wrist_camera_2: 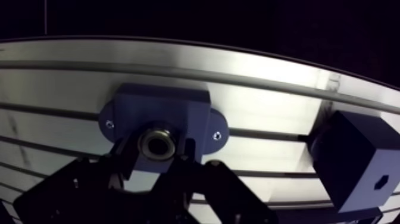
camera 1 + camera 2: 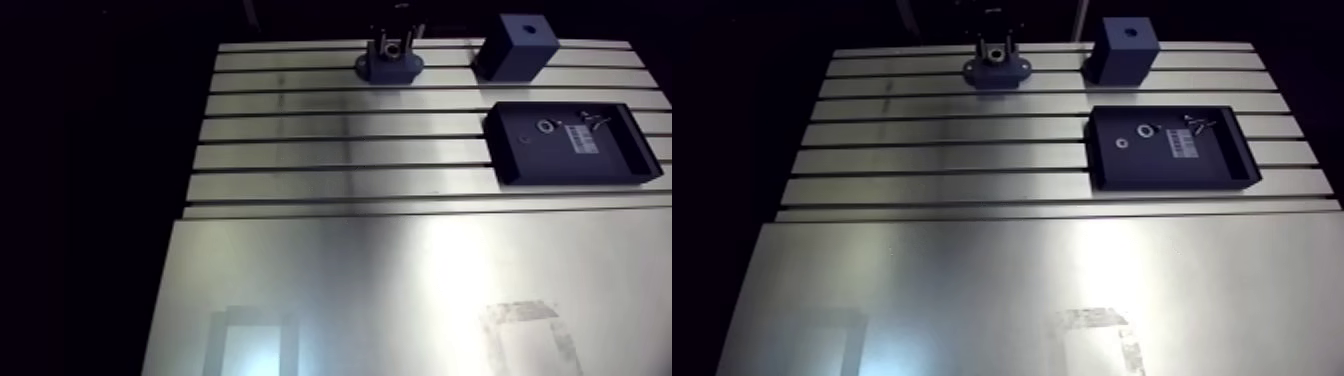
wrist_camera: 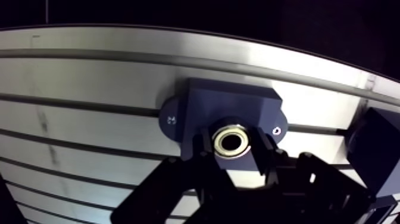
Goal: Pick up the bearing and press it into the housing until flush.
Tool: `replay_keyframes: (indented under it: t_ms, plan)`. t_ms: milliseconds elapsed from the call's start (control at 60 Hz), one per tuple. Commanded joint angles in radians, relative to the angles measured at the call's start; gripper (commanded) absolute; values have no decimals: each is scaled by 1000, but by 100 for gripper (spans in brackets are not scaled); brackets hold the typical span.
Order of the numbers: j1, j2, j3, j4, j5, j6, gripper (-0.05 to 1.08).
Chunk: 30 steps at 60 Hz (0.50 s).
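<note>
A dark blue housing [image 3: 229, 110] with a screwed flange stands on the slotted table [image 2: 330, 155] near its far edge. Directly over it is the bearing [image 3: 232, 141], a small shiny metal ring with a dark bore, facing up toward the wrist camera. My gripper [image 3: 233, 149] is open around the bearing, one dark finger [image 3: 204, 148] standing clear on each side of it. I cannot tell whether the ring touches the housing's bore. In the arm view the gripper [image 2: 393, 45] comes down onto the housing [image 2: 389, 68].
A dark blue block [image 2: 517, 45] with a hole in its top stands to the right of the housing. Nearer the front, a black tray [image 2: 625, 160] holds a small ring and some loose small parts. A patch of tape [image 2: 525, 325] marks the smooth front plate.
</note>
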Motion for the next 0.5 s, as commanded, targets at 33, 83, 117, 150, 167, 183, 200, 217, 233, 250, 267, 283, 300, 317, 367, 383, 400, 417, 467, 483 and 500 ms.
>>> replay_keyframes:
  t_ms: [33, 83, 117, 150, 167, 183, 200, 217, 233, 250, 267, 283, 300, 317, 367, 383, 400, 417, 467, 483, 500]
  plan:
    - [0, 1, 5, 0, 1, 0, 62]
    - [0, 1, 6, -2, 1, 0, 62]
    - [0, 2, 8, -2, -1, 0, 61]
    - [0, 2, 8, -2, -1, 0, 60]
    - [0, 2, 8, -2, -1, 0, 60]
    - [0, 1, 8, -2, 1, 0, 56]
    - [0, 1, 8, -2, 1, 0, 56]
    - [0, 1, 8, -2, -1, 0, 54]
    - [0, 1, 7, -2, 1, 0, 54]
    - [0, 1, 7, -2, 1, 0, 54]
    - [0, 1, 7, -2, 1, 0, 54]
    - [1, 0, 8, -3, 1, 2, 50]
    - [1, -3, 7, -3, 3, 0, 30]
    - [1, -3, 7, -3, 3, 0, 30]
    - [0, -12, 3, -6, 8, 0, 1]
    - [0, -12, 3, -6, 8, 0, 1]
    - [0, -15, 3, -9, 8, 2, 0]
    - [0, -15, 3, -9, 8, 2, 0]
    - [0, -33, -1, -11, 8, 6, 0]
    - [0, -42, -4, -11, 8, 6, 0]
    - [0, -42, -4, -11, 8, 6, 0]
